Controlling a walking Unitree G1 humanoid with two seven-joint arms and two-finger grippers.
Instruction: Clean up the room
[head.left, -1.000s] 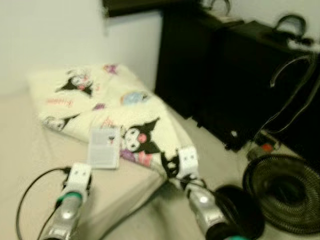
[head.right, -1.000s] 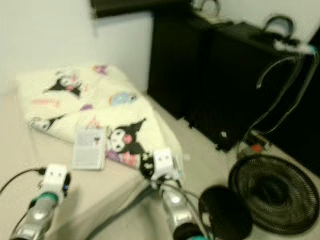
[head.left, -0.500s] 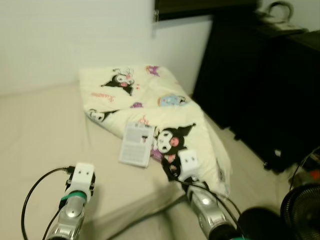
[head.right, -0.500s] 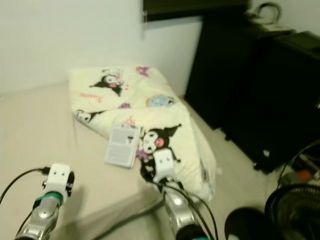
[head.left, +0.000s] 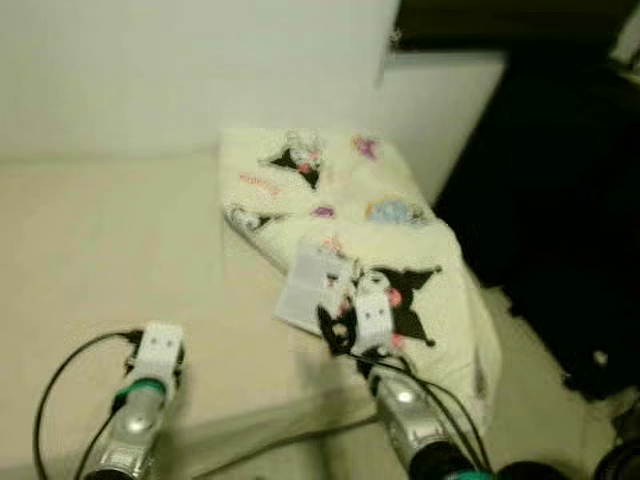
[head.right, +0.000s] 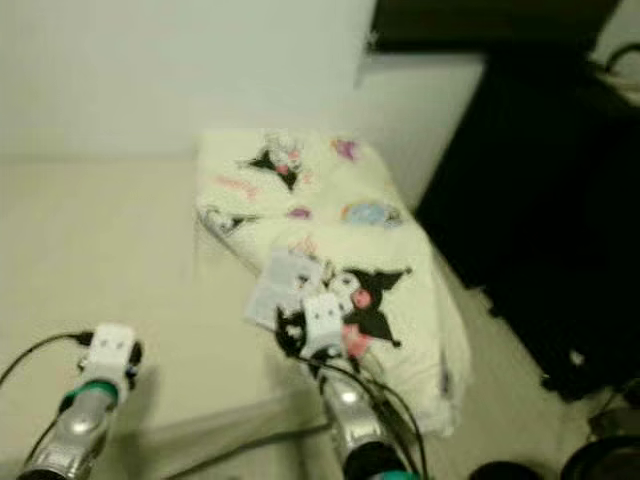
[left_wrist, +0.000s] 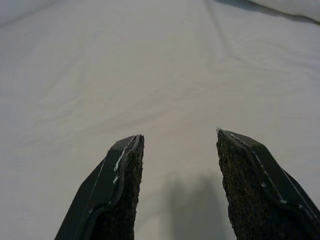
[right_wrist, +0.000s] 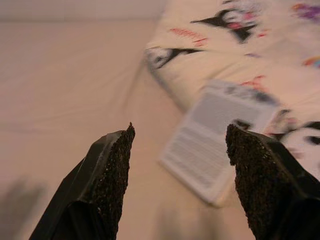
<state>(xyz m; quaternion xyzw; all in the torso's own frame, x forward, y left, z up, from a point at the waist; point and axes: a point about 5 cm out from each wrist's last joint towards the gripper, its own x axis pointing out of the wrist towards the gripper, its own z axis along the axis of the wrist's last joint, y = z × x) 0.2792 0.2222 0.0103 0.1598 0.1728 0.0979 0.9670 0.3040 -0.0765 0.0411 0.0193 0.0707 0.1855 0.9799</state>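
A cream blanket (head.left: 400, 230) printed with black cartoon figures lies folded on the right side of a beige bed (head.left: 110, 250). A white printed booklet (head.left: 310, 285) rests at the blanket's near edge, half on the sheet; it also appears as the booklet (right_wrist: 215, 135) in the right wrist view. My right gripper (right_wrist: 182, 175) is open, just short of the booklet, with nothing between its fingers. My left gripper (left_wrist: 177, 185) is open over bare sheet. The right wrist (head.left: 370, 320) is near the booklet and the left wrist (head.left: 155, 355) is low on the left.
A white wall (head.left: 180, 70) runs behind the bed. Dark cabinets (head.left: 560, 180) stand to the right, with a strip of pale floor (head.left: 530, 380) between them and the bed. A black cable (head.left: 60, 380) loops off my left arm.
The camera has swung left: the bed and blanket now sit centre, and the fan has slid out at the right. My right wrist now overlaps the booklet's edge in the eye views.
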